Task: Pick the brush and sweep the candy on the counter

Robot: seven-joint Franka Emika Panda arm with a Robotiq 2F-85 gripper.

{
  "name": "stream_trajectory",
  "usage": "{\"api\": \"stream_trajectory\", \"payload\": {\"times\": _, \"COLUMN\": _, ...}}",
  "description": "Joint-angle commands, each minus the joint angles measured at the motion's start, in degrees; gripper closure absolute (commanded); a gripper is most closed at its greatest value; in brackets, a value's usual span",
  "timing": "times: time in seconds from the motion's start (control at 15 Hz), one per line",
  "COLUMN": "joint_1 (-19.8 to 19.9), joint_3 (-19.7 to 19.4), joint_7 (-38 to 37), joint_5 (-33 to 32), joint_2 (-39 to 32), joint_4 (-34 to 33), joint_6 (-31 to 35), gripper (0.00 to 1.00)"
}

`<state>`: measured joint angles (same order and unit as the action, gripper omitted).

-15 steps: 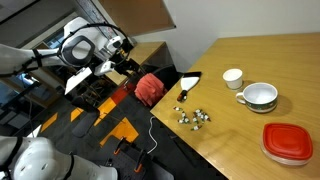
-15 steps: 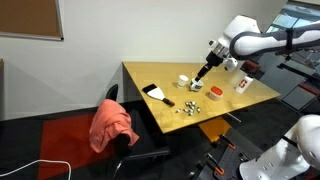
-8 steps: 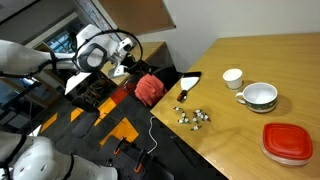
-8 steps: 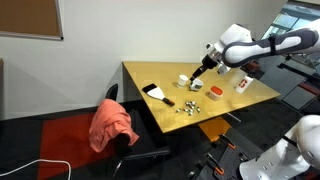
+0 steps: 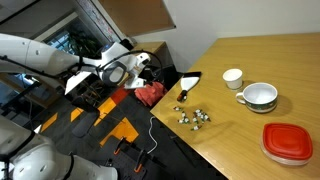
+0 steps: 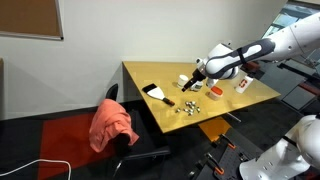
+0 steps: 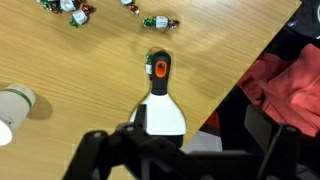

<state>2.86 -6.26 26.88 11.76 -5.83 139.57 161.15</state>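
Observation:
The brush (image 7: 160, 108) lies flat on the counter (image 7: 60, 70) near its edge. It has a white body and a dark end with an orange mark, and it shows in both exterior views (image 5: 187, 88) (image 6: 157, 95). The candy (image 5: 193, 116) (image 6: 189, 106) is a cluster of tiny wrapped pieces beside it, seen along the top of the wrist view (image 7: 158, 22). My gripper (image 7: 185, 155) (image 5: 142, 63) (image 6: 197, 79) is open and empty. It hangs in the air above the brush without touching it.
A white cup (image 5: 232, 77) (image 7: 14, 104), a white mug-like bowl (image 5: 259, 96) and a red lid (image 5: 288, 142) stand on the counter beyond the candy. A red cloth on a chair (image 6: 112, 125) (image 7: 285, 75) sits just off the counter edge.
The arm has swung down and toward the brush end of the counter. Brush and candy have not moved.

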Motion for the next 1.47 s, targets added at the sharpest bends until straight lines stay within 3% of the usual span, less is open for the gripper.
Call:
{"api": "stream_trajectory", "payload": {"times": 0.0, "joint_1": 1.3, "joint_3": 1.1, "joint_7": 5.1, "joint_5": 4.1, "joint_2": -5.6, "joint_4": -2.7, "joint_6": 2.7, "gripper": 0.0}}
{"api": "stream_trajectory", "payload": {"times": 0.27, "joint_1": 1.9, "joint_3": 1.5, "joint_7": 7.0, "joint_5": 5.4, "joint_2": -10.5, "joint_4": -4.7, "joint_6": 4.0, "gripper": 0.0}}
{"api": "stream_trajectory", "payload": {"times": 0.33, "joint_1": 1.4, "joint_3": 1.3, "joint_7": 6.6, "joint_5": 4.2, "joint_2": -10.8, "joint_4": -4.8, "joint_6": 3.0, "gripper": 0.0}}
{"api": "stream_trajectory", "payload": {"times": 0.4, "joint_1": 3.9, "joint_3": 3.9, "joint_7": 3.2, "joint_5": -0.2, "joint_2": -10.2, "joint_4": -4.5, "joint_6": 2.1, "gripper": 0.0}}
{"api": "stream_trajectory", "payload": {"times": 0.87, "joint_1": 6.0, "joint_3": 5.7, "joint_7": 2.5, "joint_5": -1.5, "joint_2": -11.6, "joint_4": -5.1, "joint_6": 3.1, "gripper": 0.0}}
{"api": "stream_trajectory", "payload": {"times": 1.4, "joint_1": 9.3, "joint_3": 8.1, "joint_7": -1.4, "joint_5": -6.1, "joint_2": -21.9, "joint_4": -12.4, "joint_6": 10.8, "gripper": 0.0}}
